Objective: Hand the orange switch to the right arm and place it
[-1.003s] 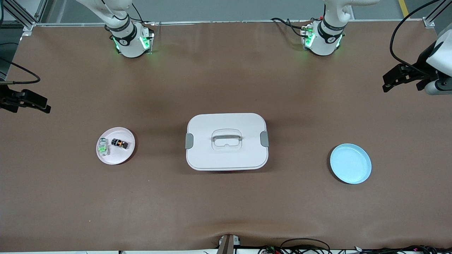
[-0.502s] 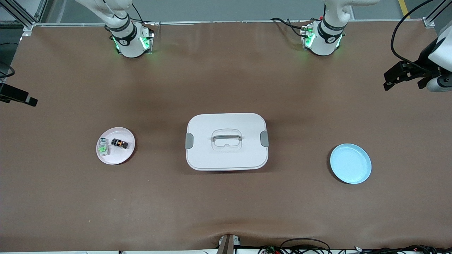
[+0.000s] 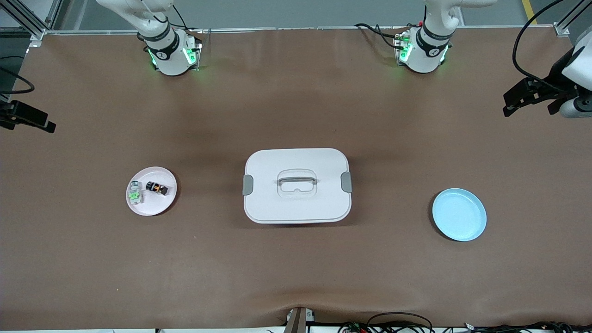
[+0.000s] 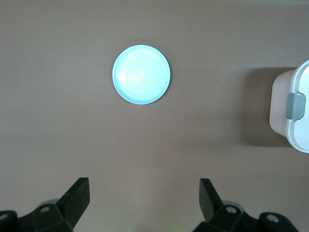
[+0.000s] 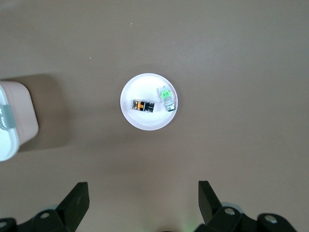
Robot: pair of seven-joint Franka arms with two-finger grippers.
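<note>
The orange switch [image 3: 157,188], a tiny black block with an orange middle, lies on a small pale plate [image 3: 152,206] toward the right arm's end of the table. In the right wrist view the orange switch [image 5: 143,106] lies on that plate [image 5: 145,122]. My right gripper [image 5: 143,203] hangs open and empty, high over the table near that plate. From the front, only part of the right gripper [image 3: 34,120] shows at the table's edge. My left gripper [image 3: 508,104] hangs open and empty over the table's other end. The left gripper [image 4: 143,203] has nothing between its fingers.
A small clear part with green inside [image 3: 134,194] lies on the same plate beside the switch. A white lidded box [image 3: 296,185] with grey clasps stands mid-table. An empty light blue plate [image 3: 459,214] sits toward the left arm's end; the blue plate [image 4: 141,74] also shows from the left wrist.
The right gripper has shifted a little at the table's edge, out and then slightly back in. The left gripper has drifted slightly. The switch and plates have not moved.
</note>
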